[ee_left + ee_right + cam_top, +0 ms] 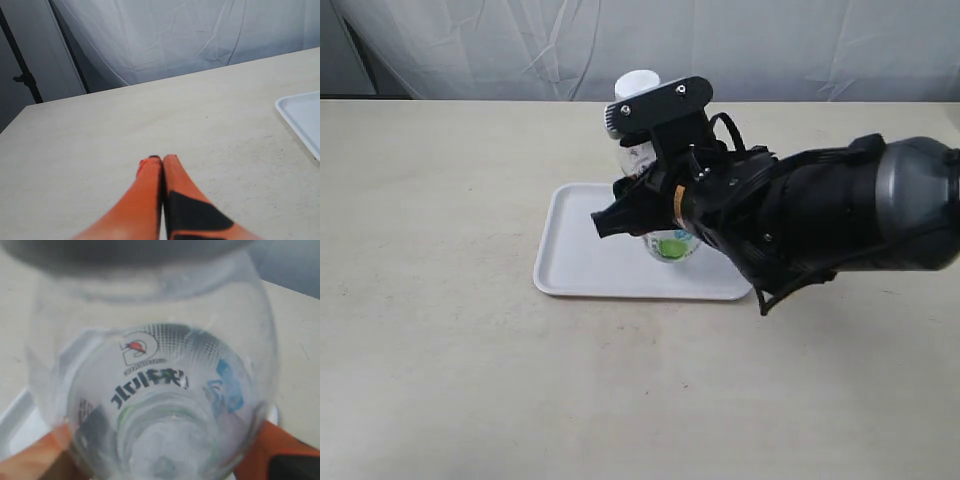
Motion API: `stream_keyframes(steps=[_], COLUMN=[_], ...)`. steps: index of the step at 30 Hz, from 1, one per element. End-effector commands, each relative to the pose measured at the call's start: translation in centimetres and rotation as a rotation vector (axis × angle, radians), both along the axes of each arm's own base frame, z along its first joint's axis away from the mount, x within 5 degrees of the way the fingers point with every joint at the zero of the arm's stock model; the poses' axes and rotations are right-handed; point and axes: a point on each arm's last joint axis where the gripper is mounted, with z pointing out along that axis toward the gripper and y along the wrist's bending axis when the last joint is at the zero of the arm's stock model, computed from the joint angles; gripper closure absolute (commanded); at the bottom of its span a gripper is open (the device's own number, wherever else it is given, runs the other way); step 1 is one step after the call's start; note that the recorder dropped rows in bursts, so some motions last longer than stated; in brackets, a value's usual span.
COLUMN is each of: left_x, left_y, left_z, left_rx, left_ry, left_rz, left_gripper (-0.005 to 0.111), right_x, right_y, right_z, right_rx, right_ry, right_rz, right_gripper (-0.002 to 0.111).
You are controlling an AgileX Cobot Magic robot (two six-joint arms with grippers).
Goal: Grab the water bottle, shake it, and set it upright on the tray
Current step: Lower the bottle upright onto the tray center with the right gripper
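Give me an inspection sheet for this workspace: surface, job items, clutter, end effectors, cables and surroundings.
Surface: beige table.
Job's things: water bottle gripped over the white tray; base contact unclear.
Clutter: nothing seen.
End effectors: right end effector shut on the water bottle; left end effector shut, empty, over bare table.
Cables: black cable looped at the right arm's wrist.
Surroundings: white curtain behind; dark stand beside it.

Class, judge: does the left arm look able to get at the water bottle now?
Probably not readily. The left gripper is shut over bare table, seeing only a corner of the tray, while the right gripper clamps the water bottle and its arm covers it.
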Motion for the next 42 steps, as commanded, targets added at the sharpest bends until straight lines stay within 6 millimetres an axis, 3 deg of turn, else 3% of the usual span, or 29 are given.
stream_keyframes(steps=[1,4,8,12,19,25,28,32,35,42], left_x=[0.0,0.0,0.0,0.0,0.0,0.0,0.0,0.0,0.0,0.0], left_y=[0.0,0.0,0.0,0.0,0.0,0.0,0.0,0.0,0.0,0.0], left_z=[0.0,0.0,0.0,0.0,0.0,0.0,0.0,0.0,0.0,0.0], left_rx=[-0.003,-0.003,-0.003,-0.003,-0.003,-0.003,-0.003,-0.003,-0.003,-0.003], left_ry=[-0.014,-0.014,-0.014,-0.014,-0.014,-0.014,-0.014,-0.014,-0.014,-0.014], left_rz=[-0.001,-0.001,-0.001,-0.001,-0.001,-0.001,-0.001,-0.001,-0.001,-0.001], left_gripper=[0.106,0.106,0.106,0.106,0.106,0.106,0.106,0.106,0.106,0.106], right_x=[1.3,2.0,3.3,4.9,6.4,6.6,6.6,7.4,6.2,4.9], right_y=[0.6,0.5,0.2,-1.3,-2.3,-1.3,-2.0,-2.7,-1.8,-2.3], right_z=[1.8,2.1,2.3,2.4,2.8,5.3,6.0,5.2,3.3,1.0], right_rx=[0.074,0.111,0.155,0.143,0.117,0.478,0.651,0.589,0.402,0.472], right_ry=[-0.038,0.010,0.133,0.097,0.015,0.355,0.446,0.357,0.164,-0.059], right_rz=[-0.035,0.001,0.180,0.092,-0.035,0.293,0.445,0.421,0.466,0.261], right_gripper=[0.109,0.109,0.109,0.109,0.109,0.109,0.109,0.109,0.109,0.109])
